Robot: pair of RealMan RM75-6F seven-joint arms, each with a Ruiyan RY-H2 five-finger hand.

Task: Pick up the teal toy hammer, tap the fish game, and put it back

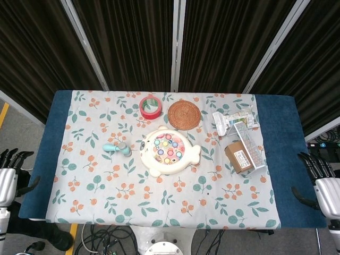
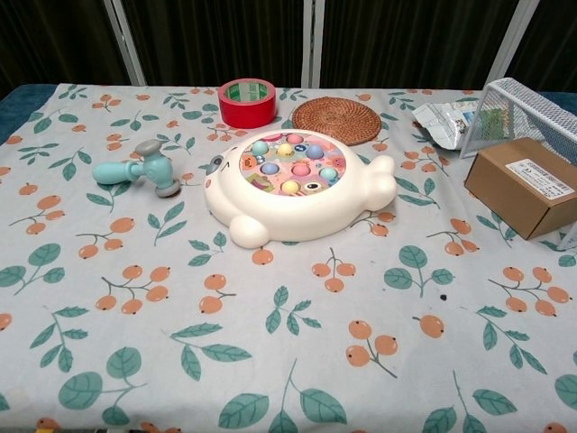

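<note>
The teal toy hammer [image 1: 117, 148] [image 2: 140, 170] lies on the floral cloth just left of the fish game, its grey head toward the game and nothing touching it. The white fish game [image 1: 169, 151] [image 2: 297, 185] with coloured pegs sits mid-table. My left hand [image 1: 7, 175] is raised beyond the table's left edge, fingers spread and empty. Beyond the right edge, my right hand [image 1: 320, 183] is likewise spread and holds nothing. Neither hand shows in the chest view.
A red tape roll [image 1: 151, 106] [image 2: 247, 102] and a woven coaster [image 1: 184, 114] [image 2: 336, 119] lie behind the game. At the right are a cardboard box [image 1: 238, 156] [image 2: 526, 185], a wire mesh basket [image 1: 249, 143] [image 2: 527, 106] and a foil packet [image 1: 229, 120] [image 2: 444, 118].
</note>
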